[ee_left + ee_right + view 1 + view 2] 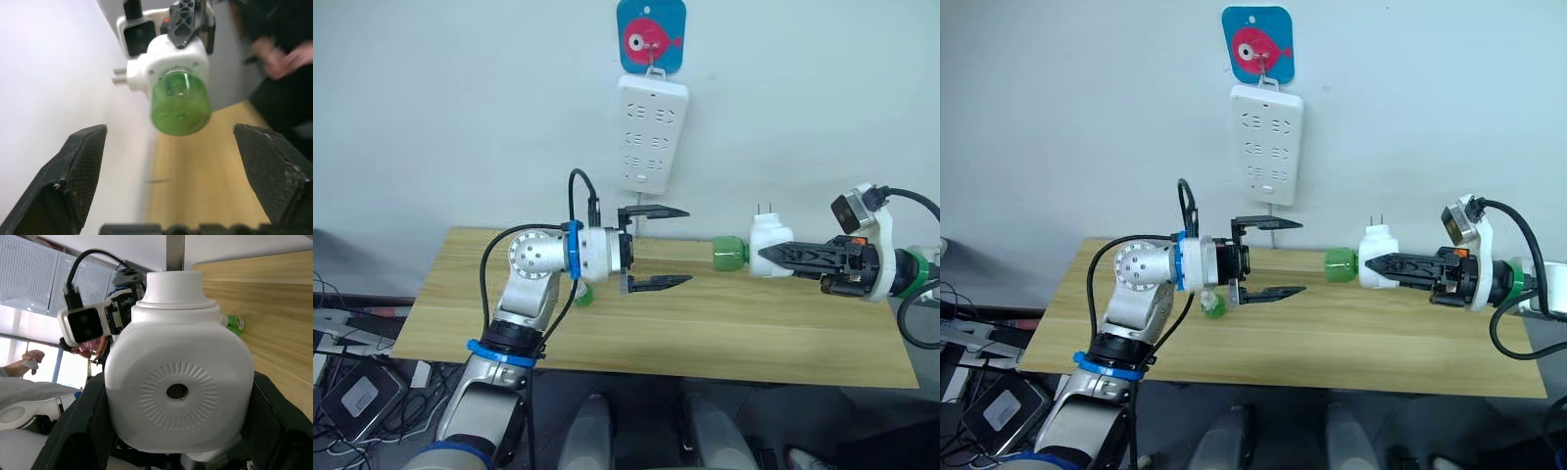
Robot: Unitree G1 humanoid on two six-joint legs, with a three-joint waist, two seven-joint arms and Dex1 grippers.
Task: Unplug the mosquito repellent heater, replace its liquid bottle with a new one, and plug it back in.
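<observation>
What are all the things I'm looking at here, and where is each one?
Mosquito repellent heater: one, white, held in the air above the table, prongs up.
Liquid bottle: one, green, fitted in the heater, pointing at the left gripper.
Second green bottle: one, on the table behind the left gripper.
Power strip: one, white, on the wall.
Fish hook plate: one, blue and pink, above the strip.
Table: one, wooden.
Left gripper: jaws open.
Right gripper: shut on the heater.

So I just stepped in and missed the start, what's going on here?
The right gripper holds the small white rounded plug-in heater, unplugged, with its green liquid bottle pointing at the left gripper. That gripper is open, facing the bottle. A second green bottle lies on the wooden table.
</observation>
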